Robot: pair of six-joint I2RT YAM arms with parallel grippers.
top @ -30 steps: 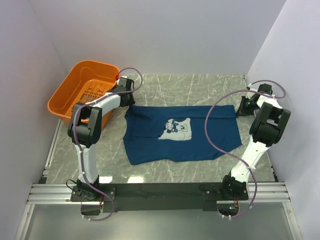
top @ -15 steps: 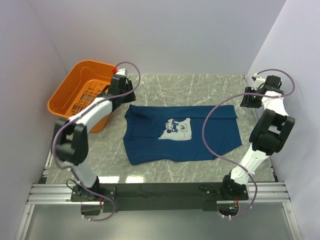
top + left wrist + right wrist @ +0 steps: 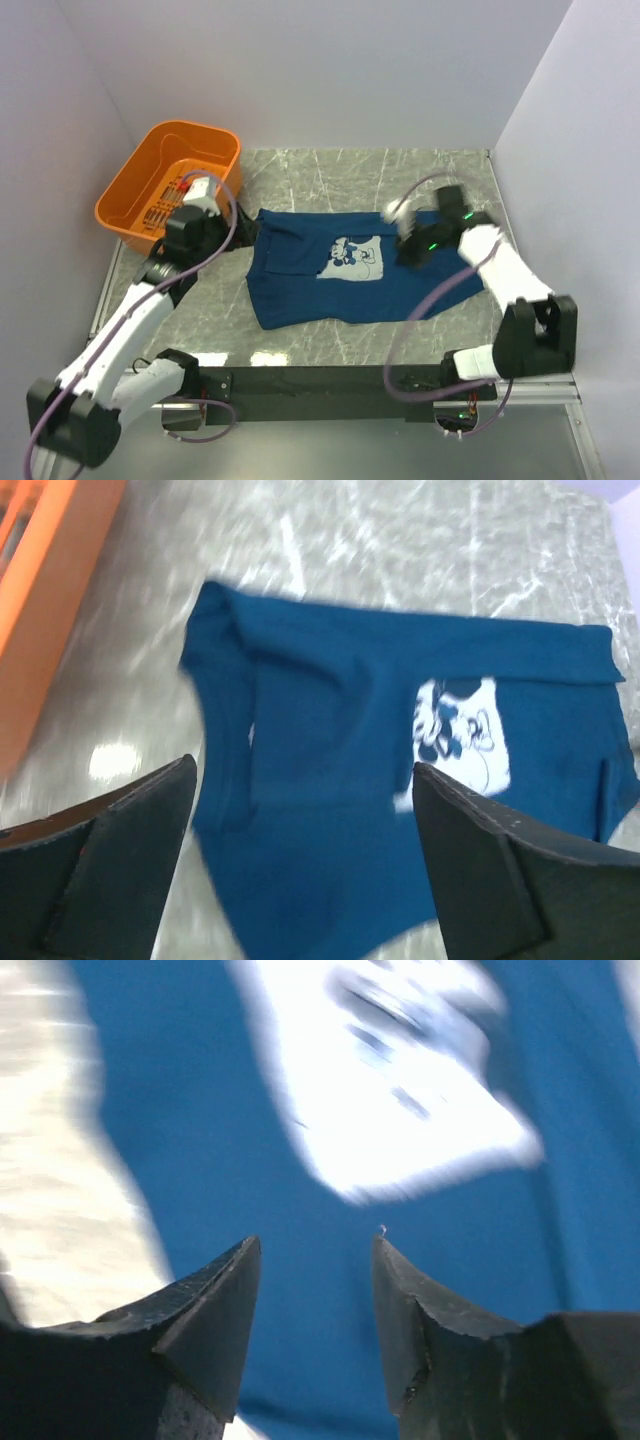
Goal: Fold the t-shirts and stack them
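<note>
A dark navy t-shirt [image 3: 300, 290] lies spread flat in the middle of the table, its pale cartoon-mouse print [image 3: 355, 258] facing up. My left gripper [image 3: 200, 235] hovers off the shirt's left edge. In the left wrist view it [image 3: 303, 770] is wide open with nothing between its fingers, and below it lie the shirt [image 3: 320, 710] and the print [image 3: 455, 730]. My right gripper [image 3: 403, 238] hangs over the shirt's right half. In the blurred right wrist view it [image 3: 316, 1242] is open and empty above blue cloth [image 3: 210, 1140], just short of the print [image 3: 400, 1080].
An orange plastic basket [image 3: 135, 190] stands at the back left, close behind my left arm; its side [image 3: 40, 580] shows in the left wrist view. Grey marbled table [image 3: 330, 170] surrounds the shirt. White walls close the back and both sides.
Both grippers have opened and left the shirt's far corners. The left arm pulled back toward the near left; the right arm swung in over the shirt's right half. The shirt has not moved.
</note>
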